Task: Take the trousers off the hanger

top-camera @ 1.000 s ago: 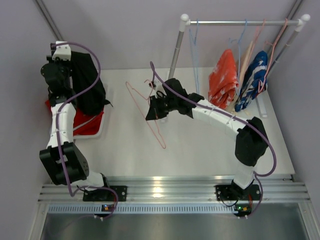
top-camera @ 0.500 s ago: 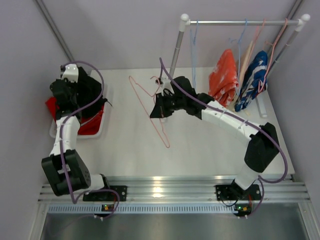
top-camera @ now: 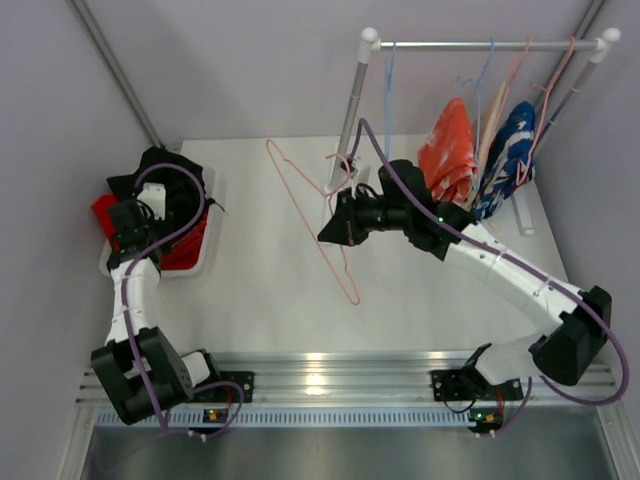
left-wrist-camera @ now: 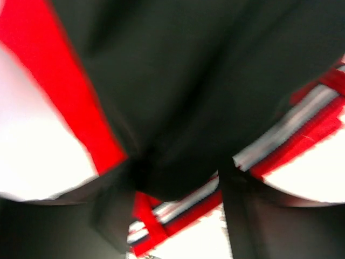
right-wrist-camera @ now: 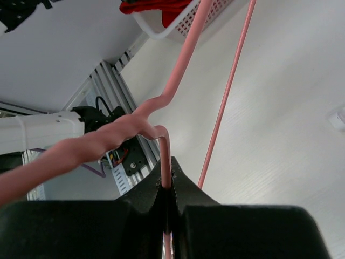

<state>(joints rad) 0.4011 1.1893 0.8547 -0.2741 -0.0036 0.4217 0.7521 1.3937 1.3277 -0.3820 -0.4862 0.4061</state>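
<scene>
The black trousers (top-camera: pixel 185 190) lie in a heap over the red trousers (top-camera: pixel 185 250) in the white basket (top-camera: pixel 205 245) at the table's left edge. My left gripper (top-camera: pixel 135 218) hovers right over that heap. In the blurred left wrist view its fingers (left-wrist-camera: pixel 108 216) stand wide apart, with black trousers (left-wrist-camera: pixel 178 81) just beyond the left gripper (left-wrist-camera: pixel 178 183) and red trousers (left-wrist-camera: pixel 70 91) beside them. The bare pink hanger (top-camera: pixel 352 292) hangs above the table's middle, and my right gripper (top-camera: pixel 335 228) is shut on it. The right wrist view shows the hanger (right-wrist-camera: pixel 183 65) pinched in the right gripper (right-wrist-camera: pixel 168 181).
A clothes rack (top-camera: pixel 490 45) stands at the back right, its post (top-camera: pixel 350 110) close behind the right gripper. On it hang an orange-and-white garment (top-camera: pixel 445 150), a blue-and-white garment (top-camera: pixel 505 160) and a bare blue hanger (top-camera: pixel 388 80).
My left arm lowered the black trousers into the basket and its jaws opened off them. My right arm carried the pink hanger to the right, toward the rack.
</scene>
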